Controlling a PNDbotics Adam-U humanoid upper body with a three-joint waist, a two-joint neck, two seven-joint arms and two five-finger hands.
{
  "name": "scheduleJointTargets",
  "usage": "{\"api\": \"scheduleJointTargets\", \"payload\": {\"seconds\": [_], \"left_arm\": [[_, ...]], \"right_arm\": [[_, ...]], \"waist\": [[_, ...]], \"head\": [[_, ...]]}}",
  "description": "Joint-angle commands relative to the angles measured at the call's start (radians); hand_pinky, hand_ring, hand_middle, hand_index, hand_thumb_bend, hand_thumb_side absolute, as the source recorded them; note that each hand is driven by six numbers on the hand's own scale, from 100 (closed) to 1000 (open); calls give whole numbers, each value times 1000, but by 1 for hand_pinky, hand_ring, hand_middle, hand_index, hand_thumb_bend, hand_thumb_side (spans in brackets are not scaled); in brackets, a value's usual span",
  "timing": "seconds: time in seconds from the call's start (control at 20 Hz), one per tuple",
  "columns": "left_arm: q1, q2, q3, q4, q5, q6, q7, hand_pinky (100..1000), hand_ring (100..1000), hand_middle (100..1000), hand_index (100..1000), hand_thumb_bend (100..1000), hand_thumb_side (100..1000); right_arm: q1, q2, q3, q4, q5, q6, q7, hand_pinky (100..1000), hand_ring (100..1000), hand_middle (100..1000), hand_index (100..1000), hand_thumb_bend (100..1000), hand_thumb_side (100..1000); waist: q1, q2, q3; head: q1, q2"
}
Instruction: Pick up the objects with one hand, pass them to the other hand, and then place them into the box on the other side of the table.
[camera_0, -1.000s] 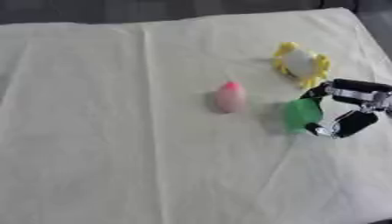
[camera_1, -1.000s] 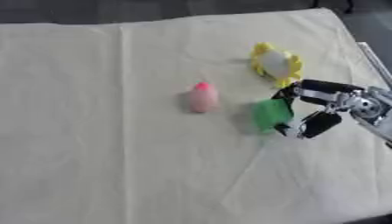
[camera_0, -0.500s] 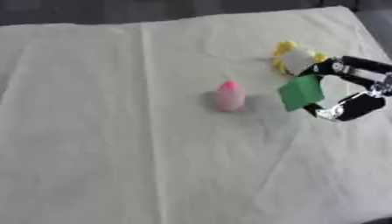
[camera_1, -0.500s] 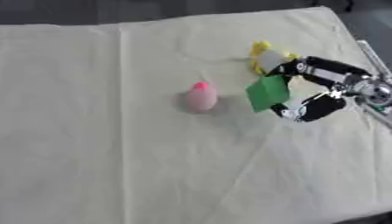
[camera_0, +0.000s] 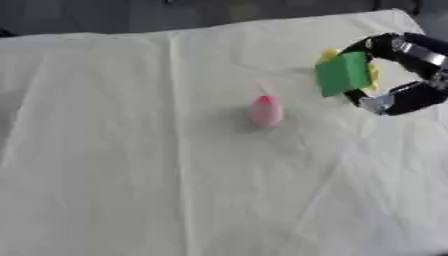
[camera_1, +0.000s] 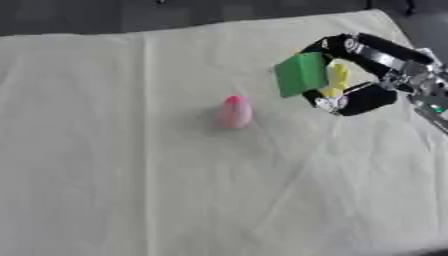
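The right hand (camera_1: 354, 75) is reaching in from the right edge and is pinching a green block (camera_1: 300, 74) between its curled fingers (camera_1: 331, 44) above and its thumb (camera_1: 350, 101) below. The block is hanging clear of the cloth (camera_0: 131, 165) (a pale, creased sheet that is covering the whole table), with its flat face turned toward the middle of the table.

Just behind the block, a yellow thing (camera_1: 337, 79) is showing through the gap in the hand; only part of it is peeking out, so I cannot tell its shape or whether the hand is touching it.

A pink thing (camera_0: 265, 111) with a redder top is standing upright on the cloth near the middle, to the left of the block and well apart from the hand.

The left hand is showing in neither view.
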Motion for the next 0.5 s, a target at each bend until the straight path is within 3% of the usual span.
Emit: {"api": "scheduleJointTargets", "payload": {"seconds": [0.05, 0.5], "left_arm": [[-47, 71, -8, -33, -4, 5, -16, 742, 710, 649, 764, 100, 685], [-149, 150, -71, -50, -35, 52, -95, 751, 716, 656, 769, 100, 592]], "right_arm": [[-51, 4, 8, -4, -27, 26, -18, 878, 603, 405, 522, 100, 100], [-203, 100, 88, 64, -20, 129, -40, 876, 596, 404, 519, 100, 100]], "waist": [[15, -43, 1], [22, -62, 8]], "head": [[7, 11], [7, 29]]}}
